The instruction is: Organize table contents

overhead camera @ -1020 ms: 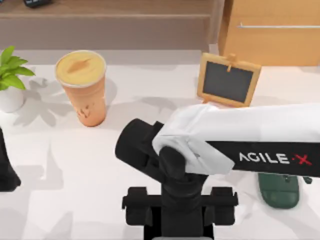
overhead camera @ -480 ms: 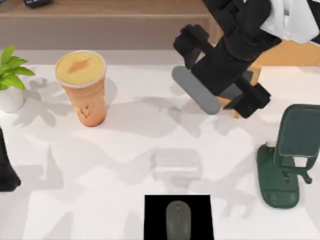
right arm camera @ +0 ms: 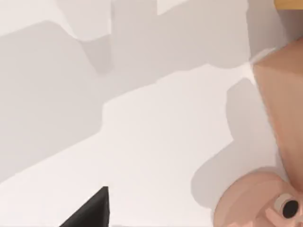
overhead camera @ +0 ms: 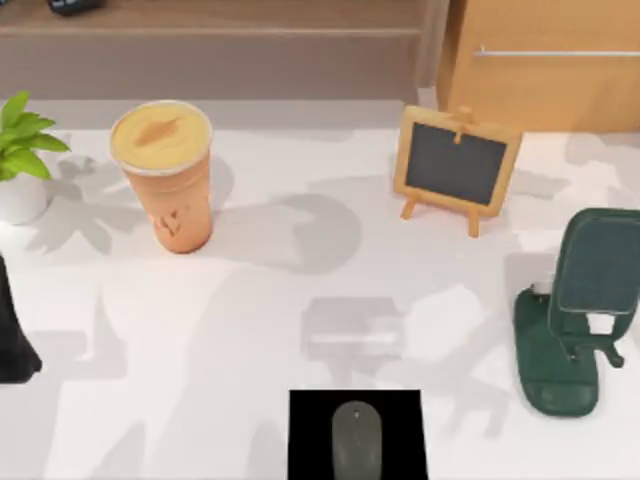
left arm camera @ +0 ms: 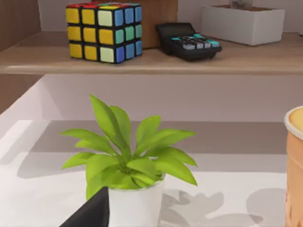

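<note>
- In the top view, the white table [overhead camera: 250, 330] is seen from above, with the orange drink cup [overhead camera: 165, 175] standing upright at its left rear and the grey mouse [overhead camera: 356, 440] lying on a black pad [overhead camera: 310, 435] at the near edge, about mid-width.
- A dark green stand [overhead camera: 570, 320] is placed near the right edge, and a wooden-framed chalkboard [overhead camera: 457, 165] is propped at the rear, beside the brown cabinet [overhead camera: 545, 60].
- A potted plant [overhead camera: 20, 155] is set at the far left edge; a dark part of the left arm [overhead camera: 12, 335] is seen below it, at the left border.
- From the left wrist view, things hidden from above are shown: a shelf [left arm camera: 151, 59] carrying a colour cube [left arm camera: 104, 30], a black calculator [left arm camera: 189, 41] and a white box [left arm camera: 244, 23], with the plant [left arm camera: 125, 161] in front and the cup's rim [left arm camera: 296, 156] at the border.
- In the right wrist view, pale shadowed surfaces and a tan shape [right arm camera: 270, 156] are seen.
- Wide bare tabletop is left between cup, pad and stand.
- Whether either claw is spread or pressed together cannot be told.
</note>
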Action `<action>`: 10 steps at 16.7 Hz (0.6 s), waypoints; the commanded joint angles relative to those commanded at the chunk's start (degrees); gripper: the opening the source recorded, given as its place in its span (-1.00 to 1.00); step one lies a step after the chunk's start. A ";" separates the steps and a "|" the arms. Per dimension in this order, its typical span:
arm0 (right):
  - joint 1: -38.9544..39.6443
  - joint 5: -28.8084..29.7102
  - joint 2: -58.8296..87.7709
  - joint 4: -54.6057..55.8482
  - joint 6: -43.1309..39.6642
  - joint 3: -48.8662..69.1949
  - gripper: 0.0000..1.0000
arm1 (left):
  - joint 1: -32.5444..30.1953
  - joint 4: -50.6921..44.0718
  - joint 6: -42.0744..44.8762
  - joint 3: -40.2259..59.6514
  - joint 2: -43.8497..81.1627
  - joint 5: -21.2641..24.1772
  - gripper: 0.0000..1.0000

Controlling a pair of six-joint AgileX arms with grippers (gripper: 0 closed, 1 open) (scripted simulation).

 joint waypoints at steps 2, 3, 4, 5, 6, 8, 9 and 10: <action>-8.09 -0.11 0.83 -1.45 7.47 -2.80 1.00 | 0.00 0.00 0.00 0.00 0.00 0.00 1.00; -11.68 -0.17 1.37 -2.01 10.79 -4.36 1.00 | 0.00 0.00 0.00 0.00 0.00 0.00 1.00; -14.89 -0.21 2.00 -2.43 13.75 -5.93 1.00 | 0.00 0.00 0.00 0.00 0.00 0.00 1.00; -17.68 -0.25 2.70 -2.70 16.32 -7.39 1.00 | 0.00 0.00 0.00 0.00 0.00 0.00 1.00; -20.01 -0.28 3.41 -2.84 18.44 -8.65 1.00 | 0.00 0.00 0.00 0.00 0.00 0.00 1.00; -22.96 -0.32 4.55 -2.88 21.17 -10.35 1.00 | 0.00 0.00 0.00 0.00 0.00 0.00 1.00; -23.53 -0.32 4.82 -2.85 21.70 -10.70 1.00 | 0.00 0.00 0.00 0.00 0.00 0.00 1.00; -23.53 -0.32 4.82 -2.85 21.70 -10.70 1.00 | 0.00 0.00 0.00 0.00 0.00 0.00 1.00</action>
